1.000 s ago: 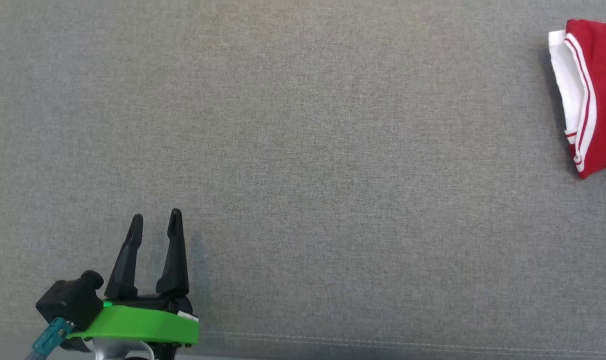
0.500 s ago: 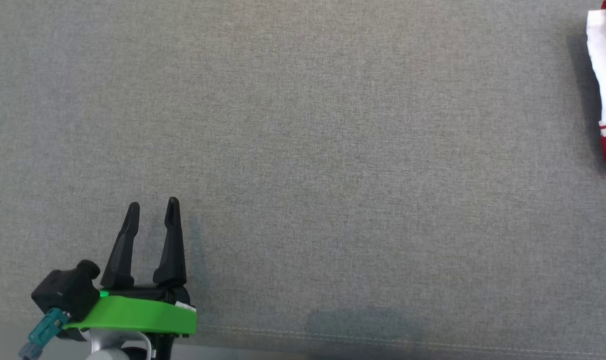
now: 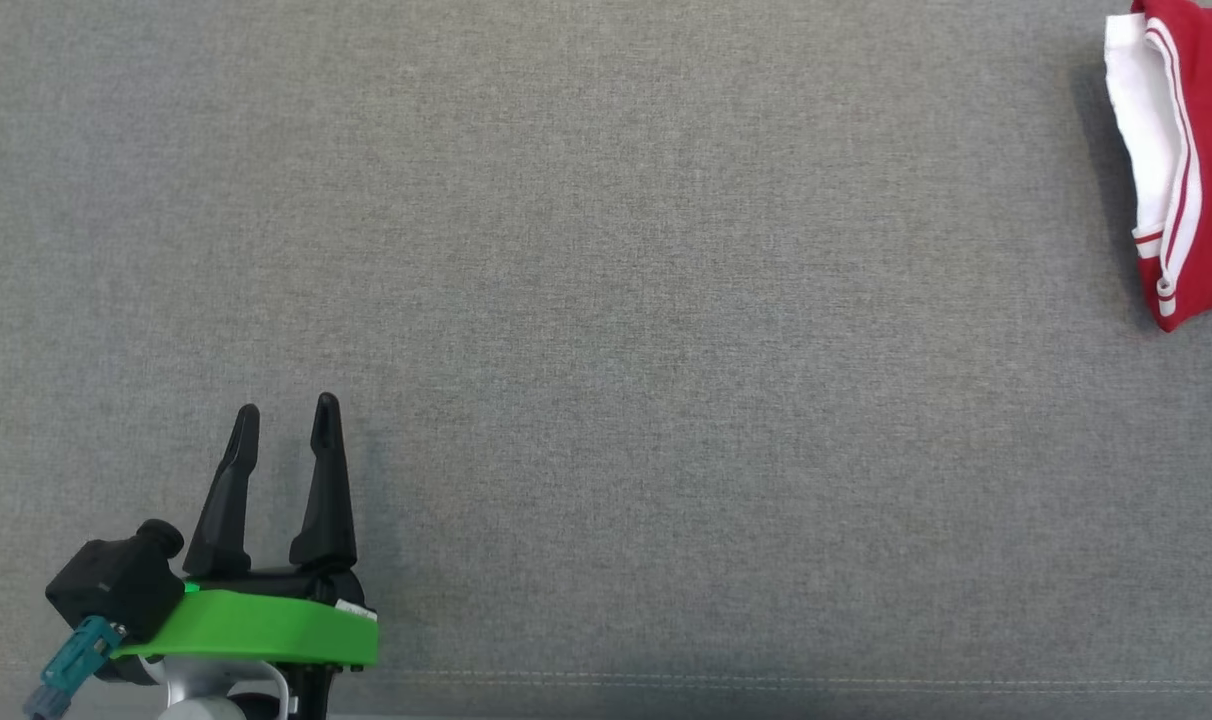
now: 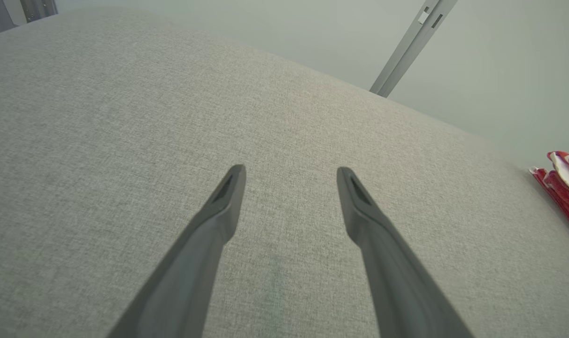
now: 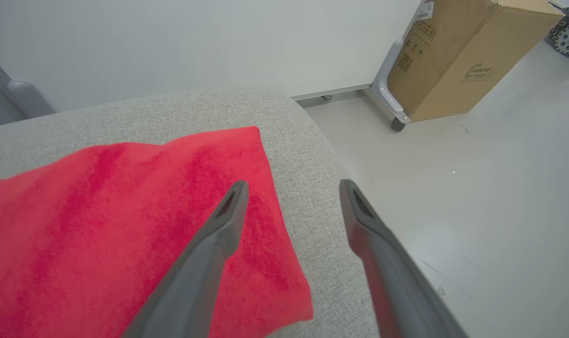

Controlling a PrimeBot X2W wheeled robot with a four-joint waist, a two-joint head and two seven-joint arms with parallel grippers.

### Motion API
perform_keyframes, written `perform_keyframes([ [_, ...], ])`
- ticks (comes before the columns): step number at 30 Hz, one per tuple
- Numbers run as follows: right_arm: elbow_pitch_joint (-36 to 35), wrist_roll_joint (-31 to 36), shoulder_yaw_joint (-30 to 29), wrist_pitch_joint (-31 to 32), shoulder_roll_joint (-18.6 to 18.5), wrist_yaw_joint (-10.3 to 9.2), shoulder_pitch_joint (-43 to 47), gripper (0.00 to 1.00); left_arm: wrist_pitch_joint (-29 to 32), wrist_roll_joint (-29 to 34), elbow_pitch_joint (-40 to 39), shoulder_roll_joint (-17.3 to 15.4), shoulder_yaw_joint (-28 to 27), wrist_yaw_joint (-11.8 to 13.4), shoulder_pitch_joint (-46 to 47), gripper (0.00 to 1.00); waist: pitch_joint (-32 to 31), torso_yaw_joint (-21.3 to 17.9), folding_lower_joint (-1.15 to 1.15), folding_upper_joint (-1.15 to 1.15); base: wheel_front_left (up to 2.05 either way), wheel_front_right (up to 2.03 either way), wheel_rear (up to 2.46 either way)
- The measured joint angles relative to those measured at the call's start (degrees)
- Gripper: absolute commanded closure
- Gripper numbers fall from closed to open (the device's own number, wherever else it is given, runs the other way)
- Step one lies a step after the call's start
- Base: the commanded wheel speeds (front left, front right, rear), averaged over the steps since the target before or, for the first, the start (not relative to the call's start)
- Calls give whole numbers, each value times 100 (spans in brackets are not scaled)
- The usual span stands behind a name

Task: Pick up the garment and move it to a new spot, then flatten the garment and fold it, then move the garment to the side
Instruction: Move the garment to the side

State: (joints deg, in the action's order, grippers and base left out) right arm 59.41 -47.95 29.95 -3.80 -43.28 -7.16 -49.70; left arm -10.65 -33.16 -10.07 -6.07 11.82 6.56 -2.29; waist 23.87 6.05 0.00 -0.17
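The garment (image 3: 1201,170) is red with white trim, folded, and lies at the far right edge of the grey cushion in the head view, cut off by the frame. From the left wrist it appears small at the right edge as the garment (image 4: 566,188). The right wrist view looks down on the garment (image 5: 125,225) as a flat red sheet near the cushion's end. My right gripper (image 5: 294,188) hovers open over its right border, nothing between the fingers. My left gripper (image 3: 284,420) stands open at the lower left, far from the cloth, as the left gripper (image 4: 290,172) over bare fabric.
The grey cushion (image 3: 606,300) spans the head view, with a seam line along its front edge. Past the cushion's end lies pale floor (image 5: 477,211) with a cardboard box (image 5: 463,61) and a grey metal frame leg (image 5: 388,89). A grey post (image 4: 411,44) stands behind.
The head view has shifted back and forth, so the garment's edge slid right, then left again. My left gripper stays open and sits slightly higher and further left in the head view.
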Motion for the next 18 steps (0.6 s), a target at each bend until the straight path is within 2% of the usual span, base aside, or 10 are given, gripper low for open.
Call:
perform_keyframes([
  [4,-60,112,-2,-247,97,-1,-155,0,-2,0,20,0,33,-8,11,0,-120,-116,0,0,0,0,0],
  [12,-765,318,250,-790,531,13,-286,0,-34,0,162,4,158,-164,299,0,-470,-394,0,0,0,0,0],
  [18,-1155,408,489,-951,942,368,-243,0,-77,-14,376,43,230,-257,387,0,-892,-650,0,0,0,0,0],
])
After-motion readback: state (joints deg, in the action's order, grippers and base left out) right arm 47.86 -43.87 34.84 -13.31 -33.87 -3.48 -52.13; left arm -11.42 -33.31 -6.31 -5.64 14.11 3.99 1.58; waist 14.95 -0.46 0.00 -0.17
